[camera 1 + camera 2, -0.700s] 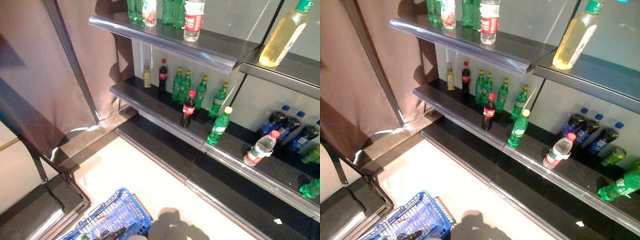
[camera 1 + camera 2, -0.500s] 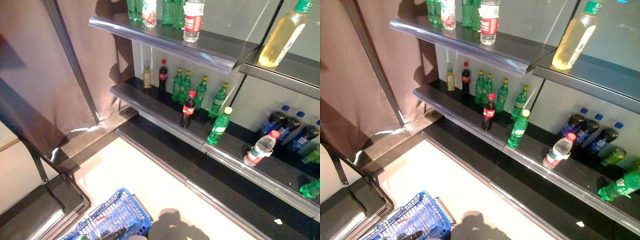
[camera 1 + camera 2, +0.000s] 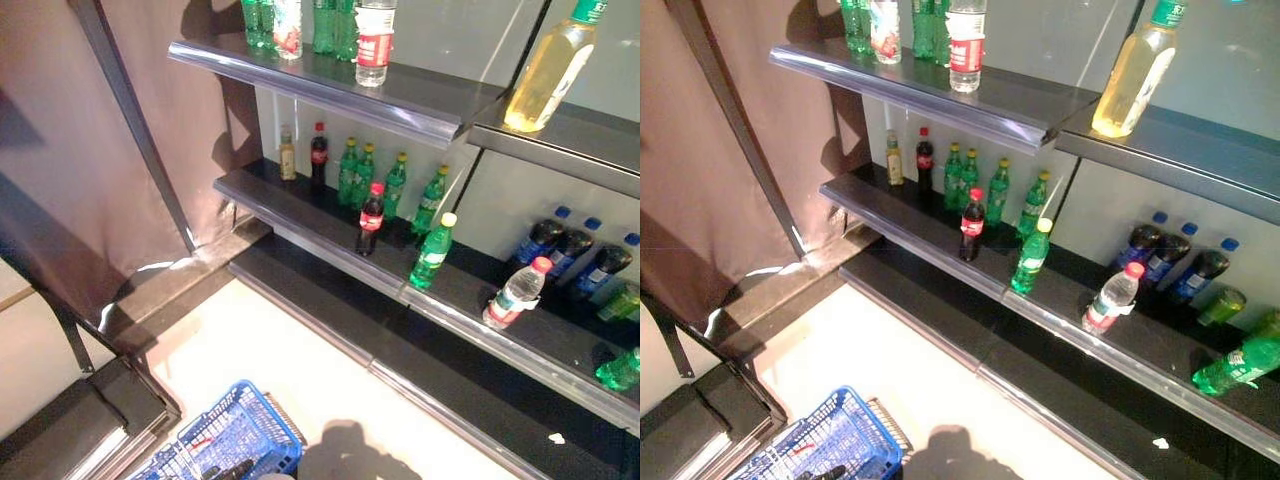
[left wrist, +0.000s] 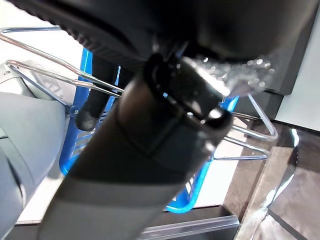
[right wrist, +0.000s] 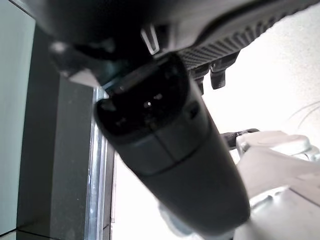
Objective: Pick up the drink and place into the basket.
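No drink is in hand yet; the bottles all stand on the shelves ahead of us. The nearest easy candidates sit at the front edge of the middle shelf (image 3: 300,215): a cola bottle (image 3: 371,218) with a red cap, upright, and just beside it a green bottle (image 3: 432,252) with a yellow cap, leaning a little. Farther along the same shelf a clear water bottle (image 3: 514,294) stands upright. Behind them a row of green bottles (image 3: 385,182) stands against the back wall, which we judge harder to reach past the front ones. The upper shelf (image 3: 330,78) carries more bottles, among them a yellow drink (image 3: 543,68) leaning on the neighbouring shelf.

The blue basket (image 3: 232,438) is low at our left, well apart from the shelves, and our left hand (image 4: 150,115) shows close over its wire handles in the left wrist view; the fingers are closed round a handle. We judge the basket is kept there so a drink can be dropped in on that side.

Our right hand (image 5: 165,125) shows near the floor by a shelf edge, holding nothing we can see; how far its fingers are spread we cannot tell.
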Robot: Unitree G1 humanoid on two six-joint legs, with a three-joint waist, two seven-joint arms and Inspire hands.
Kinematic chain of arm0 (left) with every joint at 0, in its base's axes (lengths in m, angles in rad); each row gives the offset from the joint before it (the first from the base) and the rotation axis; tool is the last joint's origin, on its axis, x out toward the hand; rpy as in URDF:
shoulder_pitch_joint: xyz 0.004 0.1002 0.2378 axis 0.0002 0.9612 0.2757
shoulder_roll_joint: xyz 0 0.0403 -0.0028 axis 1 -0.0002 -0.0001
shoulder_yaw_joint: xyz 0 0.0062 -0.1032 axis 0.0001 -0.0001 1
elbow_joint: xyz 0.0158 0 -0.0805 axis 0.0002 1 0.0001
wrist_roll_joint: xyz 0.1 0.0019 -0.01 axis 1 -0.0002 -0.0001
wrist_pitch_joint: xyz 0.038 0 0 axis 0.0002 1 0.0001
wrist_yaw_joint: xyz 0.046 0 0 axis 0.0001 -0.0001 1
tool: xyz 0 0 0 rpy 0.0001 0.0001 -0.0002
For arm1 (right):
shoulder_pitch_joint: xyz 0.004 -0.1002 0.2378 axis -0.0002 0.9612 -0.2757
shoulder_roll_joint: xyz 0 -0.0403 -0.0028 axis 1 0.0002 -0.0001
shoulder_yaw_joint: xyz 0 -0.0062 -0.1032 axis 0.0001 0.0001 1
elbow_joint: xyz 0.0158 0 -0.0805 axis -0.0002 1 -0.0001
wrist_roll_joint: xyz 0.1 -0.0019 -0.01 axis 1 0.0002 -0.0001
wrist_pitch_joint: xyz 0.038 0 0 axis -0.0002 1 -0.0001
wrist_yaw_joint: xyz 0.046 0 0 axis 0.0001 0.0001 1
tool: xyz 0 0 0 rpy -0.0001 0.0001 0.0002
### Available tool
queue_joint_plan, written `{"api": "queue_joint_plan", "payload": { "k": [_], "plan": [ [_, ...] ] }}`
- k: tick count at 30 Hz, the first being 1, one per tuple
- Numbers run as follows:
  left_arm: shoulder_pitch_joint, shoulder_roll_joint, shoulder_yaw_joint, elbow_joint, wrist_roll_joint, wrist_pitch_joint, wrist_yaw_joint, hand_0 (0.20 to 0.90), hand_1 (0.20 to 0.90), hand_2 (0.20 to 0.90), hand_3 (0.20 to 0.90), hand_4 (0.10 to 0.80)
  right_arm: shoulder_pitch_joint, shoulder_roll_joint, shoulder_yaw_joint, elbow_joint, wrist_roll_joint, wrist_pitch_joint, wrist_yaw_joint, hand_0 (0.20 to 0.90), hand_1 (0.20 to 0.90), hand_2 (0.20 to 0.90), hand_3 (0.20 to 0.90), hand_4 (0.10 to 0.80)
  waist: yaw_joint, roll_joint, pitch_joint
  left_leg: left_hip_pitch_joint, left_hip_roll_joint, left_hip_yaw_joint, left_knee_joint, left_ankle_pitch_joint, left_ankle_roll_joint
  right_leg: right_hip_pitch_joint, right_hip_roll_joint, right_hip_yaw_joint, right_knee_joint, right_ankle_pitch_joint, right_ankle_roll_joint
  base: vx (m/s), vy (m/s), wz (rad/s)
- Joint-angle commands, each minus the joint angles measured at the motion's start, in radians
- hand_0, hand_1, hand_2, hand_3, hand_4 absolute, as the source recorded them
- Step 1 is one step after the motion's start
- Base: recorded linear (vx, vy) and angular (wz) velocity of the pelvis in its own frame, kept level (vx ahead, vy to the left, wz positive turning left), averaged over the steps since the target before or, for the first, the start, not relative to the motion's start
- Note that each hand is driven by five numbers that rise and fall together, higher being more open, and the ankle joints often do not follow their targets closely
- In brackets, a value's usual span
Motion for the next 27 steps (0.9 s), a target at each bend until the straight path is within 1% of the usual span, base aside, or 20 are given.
{"api": "queue_joint_plan", "payload": {
  "k": [1,7,8,9,12,14,16,17,18,19,20,21,22,24,27],
  "plan": [
    [-0.111,-0.087,-0.022,-0.048,0.009,-0.044,-0.066,0.3,0.3,0.3,0.2,0.1,-0.054,-0.042,0.013,0.001,-0.052,-0.056,-0.097,0.9,0.9,0.9,0.9,0.8,0.002,0.024,0.047,0.102,0.025,-0.02,0.001,-0.149,-0.055,-0.078,-0.011,-0.044,0.001,0.118,0.0,0.0,0.0,0.0],
    [-0.106,-0.083,-0.026,-0.06,0.012,-0.041,-0.06,0.3,0.3,0.3,0.2,0.1,-0.078,-0.063,0.036,-0.066,-0.124,-0.188,-0.213,0.9,0.9,0.9,0.9,0.8,0.006,0.021,0.05,0.104,0.028,-0.024,0.001,-0.148,-0.055,-0.08,-0.012,-0.04,0.005,0.121,0.003,0.0,0.0,0.0],
    [-0.099,-0.08,-0.033,-0.073,0.016,-0.037,-0.057,0.3,0.3,0.3,0.2,0.1,-0.091,-0.075,0.049,-0.109,-0.169,-0.231,-0.251,0.9,0.9,0.9,0.9,0.8,0.009,0.02,0.052,0.104,0.028,-0.026,0.001,-0.148,-0.055,-0.081,-0.014,-0.041,0.006,0.121,0.003,0.0,0.0,0.0],
    [-0.096,-0.08,-0.036,-0.078,0.017,-0.037,-0.055,0.3,0.3,0.3,0.2,0.1,-0.096,-0.079,0.055,-0.127,-0.177,-0.234,-0.261,0.9,0.9,0.9,0.9,0.8,0.011,0.02,0.053,0.103,0.029,-0.026,0.001,-0.148,-0.054,-0.081,-0.015,-0.041,0.007,0.121,0.004,0.0,0.0,0.0],
    [-0.083,-0.079,-0.049,-0.098,0.019,-0.035,-0.049,0.3,0.3,0.3,0.2,0.1,-0.111,-0.094,0.071,-0.195,-0.172,-0.292,-0.279,0.9,0.9,0.9,0.9,0.8,0.016,0.019,0.053,0.1,0.028,-0.032,0.001,-0.148,-0.052,-0.083,-0.017,-0.043,0.007,0.121,0.005,0.0,0.0,0.0],
    [-0.069,-0.075,-0.058,-0.108,0.021,-0.036,-0.053,0.3,0.3,0.3,0.2,0.1,-0.127,-0.112,0.077,-0.254,-0.182,-0.353,-0.282,0.9,0.9,0.9,0.9,0.8,0.021,0.019,0.052,0.097,0.027,-0.038,0.001,-0.149,-0.049,-0.083,-0.019,-0.047,0.005,0.122,0.005,0.0,0.0,0.0],
    [-0.056,-0.073,-0.065,-0.117,0.026,-0.038,-0.054,0.3,0.3,0.3,0.2,0.1,-0.137,-0.135,0.085,-0.329,-0.197,-0.387,-0.292,0.9,0.9,0.9,0.9,0.8,0.024,0.019,0.05,0.097,0.025,-0.044,0.001,-0.15,-0.048,-0.081,-0.021,-0.052,0.004,0.123,0.006,0.0,0.0,0.0],
    [-0.048,-0.075,-0.071,-0.124,0.029,-0.039,-0.053,0.3,0.3,0.3,0.2,0.1,-0.142,-0.146,0.089,-0.381,-0.203,-0.388,-0.308,0.9,0.9,0.9,0.9,0.8,0.025,0.02,0.049,0.096,0.024,-0.047,0.001,-0.15,-0.048,-0.081,-0.023,-0.054,0.003,0.123,0.007,0.0,0.0,0.0],
    [-0.035,-0.071,-0.057,-0.14,0.042,-0.031,-0.057,0.3,0.3,0.3,0.2,0.1,-0.127,-0.159,0.081,-0.428,-0.227,-0.407,-0.341,0.9,0.9,0.9,0.9,0.8,0.023,0.02,0.047,0.091,0.026,-0.045,0.001,-0.149,-0.051,-0.086,-0.022,-0.051,0.001,0.127,0.008,0.0,0.0,0.0],
    [-0.021,-0.078,-0.056,-0.157,0.04,-0.034,-0.051,0.3,0.3,0.3,0.2,0.1,-0.1,-0.149,0.088,-0.507,-0.219,-0.455,-0.378,0.9,0.9,0.9,0.9,0.8,0.015,0.024,0.048,0.087,0.024,-0.045,0.001,-0.148,-0.048,-0.092,-0.021,-0.047,0.0,0.129,0.011,-0.033,0.015,0.02],
    [-0.013,-0.083,-0.058,-0.165,0.038,-0.037,-0.047,0.3,0.3,0.3,0.2,0.1,-0.086,-0.142,0.09,-0.54,-0.232,-0.472,-0.411,0.9,0.9,0.9,0.9,0.8,0.011,0.026,0.047,0.085,0.022,-0.045,0.001,-0.148,-0.046,-0.094,-0.022,-0.045,-0.001,0.13,0.012,-0.047,0.032,0.0],
    [-0.001,-0.089,-0.064,-0.188,0.028,-0.037,-0.036,0.3,0.3,0.3,0.2,0.1,-0.058,-0.136,0.099,-0.641,-0.261,-0.46,-0.467,0.9,0.9,0.9,0.9,0.8,0.001,0.029,0.05,0.084,0.021,-0.042,0.001,-0.15,-0.043,-0.096,-0.022,-0.041,-0.002,0.131,0.013,-0.045,0.043,-0.01],
    [0.016,-0.096,-0.062,-0.218,0.022,-0.035,-0.024,0.3,0.3,0.3,0.2,0.1,-0.024,-0.135,0.102,-0.768,-0.295,-0.426,-0.512,0.9,0.9,0.9,0.9,0.8,-0.012,0.032,0.053,0.085,0.02,-0.037,0.001,-0.151,-0.04,-0.098,-0.022,-0.037,-0.003,0.131,0.015,-0.045,0.044,-0.02],
    [0.046,-0.104,-0.061,-0.255,0.012,-0.037,-0.011,0.3,0.3,0.3,0.2,0.1,0.026,-0.127,0.089,-0.902,-0.343,-0.419,-0.55,0.9,0.9,0.9,0.9,0.8,-0.029,0.036,0.052,0.085,0.02,-0.029,0.001,-0.153,-0.037,-0.102,-0.022,-0.029,-0.002,0.132,0.018,-0.031,0.034,-0.01],
    [0.088,-0.109,-0.058,-0.298,-0.005,-0.042,0.0,0.3,0.3,0.3,0.2,0.1,0.1,-0.153,0.052,-1.091,-0.389,-0.415,-0.568,0.9,0.9,0.9,0.9,0.8,-0.053,0.039,0.053,0.088,0.024,-0.014,0.001,-0.155,-0.035,-0.104,-0.022,-0.019,-0.002,0.133,0.025,0.0,0.0,0.0]
  ]
}}
